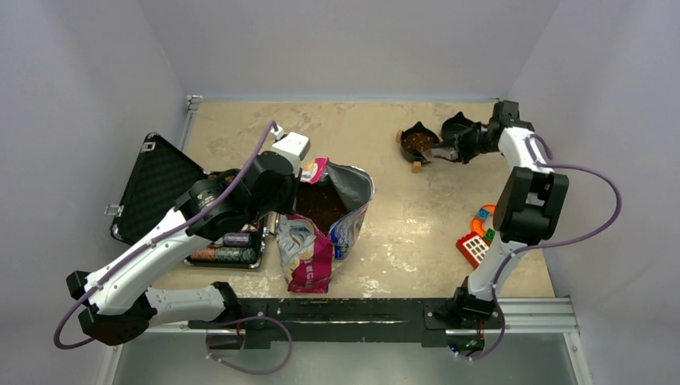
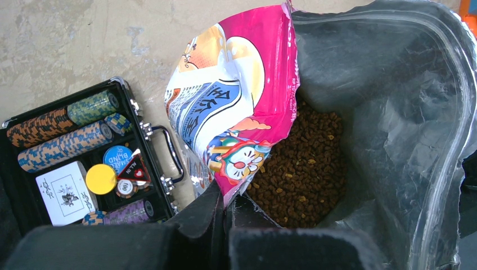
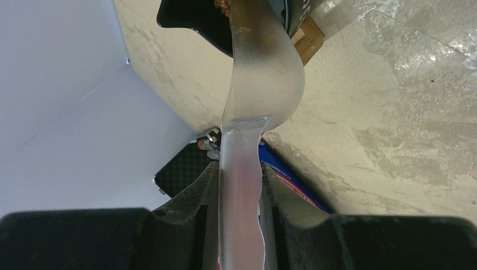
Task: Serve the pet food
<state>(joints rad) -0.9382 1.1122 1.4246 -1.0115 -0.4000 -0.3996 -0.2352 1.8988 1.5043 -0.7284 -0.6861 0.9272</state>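
Overhead, the left jaws are pinched tight on the rim of a pink cartoon-printed foil bag (image 1: 309,257), which stands with its mouth wide open on the bench (image 1: 417,233). Brown kibble (image 2: 304,169) lies in the bag's bottom. An open black case (image 1: 156,184) of poker chips (image 2: 62,140) sits just beside the bag. At the far right, the right jaws clamp the handle of a translucent scoop (image 3: 261,73), its end over a black bowl (image 1: 404,136) holding more kibble.

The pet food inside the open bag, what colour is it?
The pet food is brown, clearest in the left wrist view.
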